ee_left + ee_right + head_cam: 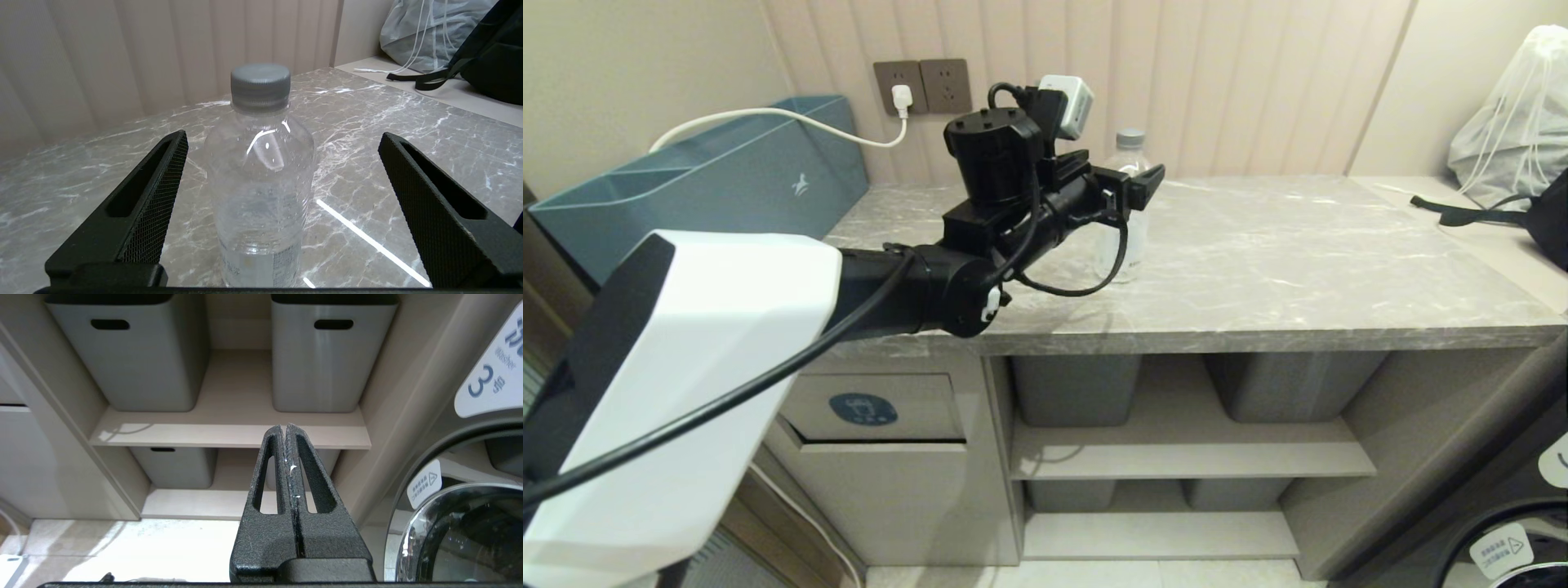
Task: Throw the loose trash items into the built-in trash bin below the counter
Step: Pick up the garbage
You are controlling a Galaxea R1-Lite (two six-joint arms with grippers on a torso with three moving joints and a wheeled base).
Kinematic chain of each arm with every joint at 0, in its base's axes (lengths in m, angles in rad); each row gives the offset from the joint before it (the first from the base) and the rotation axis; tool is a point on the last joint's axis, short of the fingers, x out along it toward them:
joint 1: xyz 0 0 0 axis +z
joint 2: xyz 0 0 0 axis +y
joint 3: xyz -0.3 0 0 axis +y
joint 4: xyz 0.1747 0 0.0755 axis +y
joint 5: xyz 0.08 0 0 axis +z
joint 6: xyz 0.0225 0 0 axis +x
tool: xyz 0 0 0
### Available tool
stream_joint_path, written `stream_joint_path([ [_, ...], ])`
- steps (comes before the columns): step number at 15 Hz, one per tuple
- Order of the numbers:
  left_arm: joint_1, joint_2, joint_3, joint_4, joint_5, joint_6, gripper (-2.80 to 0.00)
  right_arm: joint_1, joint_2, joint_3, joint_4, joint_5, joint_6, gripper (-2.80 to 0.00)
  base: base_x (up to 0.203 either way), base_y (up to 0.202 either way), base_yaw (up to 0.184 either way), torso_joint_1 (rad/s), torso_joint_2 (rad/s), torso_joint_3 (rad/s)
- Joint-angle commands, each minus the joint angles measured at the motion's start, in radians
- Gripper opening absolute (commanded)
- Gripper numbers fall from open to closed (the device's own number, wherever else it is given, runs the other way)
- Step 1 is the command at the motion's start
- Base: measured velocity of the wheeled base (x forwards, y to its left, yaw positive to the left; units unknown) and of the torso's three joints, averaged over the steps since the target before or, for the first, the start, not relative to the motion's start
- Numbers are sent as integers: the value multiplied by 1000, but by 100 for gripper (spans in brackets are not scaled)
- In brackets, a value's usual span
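From the head view, the left arm reaches from the lower left across the front edge of the counter point(1298, 269), and the left gripper point(1131, 186) sits level just in front of a clear plastic bottle point(1129, 175) with a grey cap, which stands upright on the marble slab away from the back wall. Only one bottle shows. Below the counter at the left, the built-in trash bin point(874, 412) shows its beige flap with the blue oval sticker, flap closed. To its right, open shelves hold grey bins point(1076, 390). A blue-green divided tray point(727, 175) stands at the counter's left end beneath wall sockets point(923, 86) with a white plug and cable, and a translucent drawstring bag point(1515, 122) and a black bag point(1547, 216) lie at the far right. In the left wrist view, the jaws stand wide apart, one finger point(159, 192) on each side of the bottle point(261, 183), with clear gaps between the textured pads and the plastic, so nothing is gripped; the bottle holds a little water low down and carries a pale label near its base. In the right wrist view, the right gripper point(288, 435) has its jaws pressed together with nothing between them, pointing at the shelves of grey bins point(126, 355) with handle slots, beside a washing machine door point(461, 535).
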Motion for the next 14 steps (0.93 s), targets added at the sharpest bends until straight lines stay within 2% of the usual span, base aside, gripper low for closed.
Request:
stream_joint_path([
  [1, -1, 3, 0, -3, -2, 0, 0, 0, 0, 0, 0, 0, 1, -280, 0, 0, 0, 81, -175, -96],
  [11, -12, -1, 2, -1, 0, 11, 0, 0, 0, 0, 0, 0, 1, -280, 0, 0, 0, 9, -19, -10],
  [14, -11, -1, 2, -3, 26, 17, 0, 0, 0, 0, 0, 0, 1, -280, 0, 0, 0, 0, 0, 0],
])
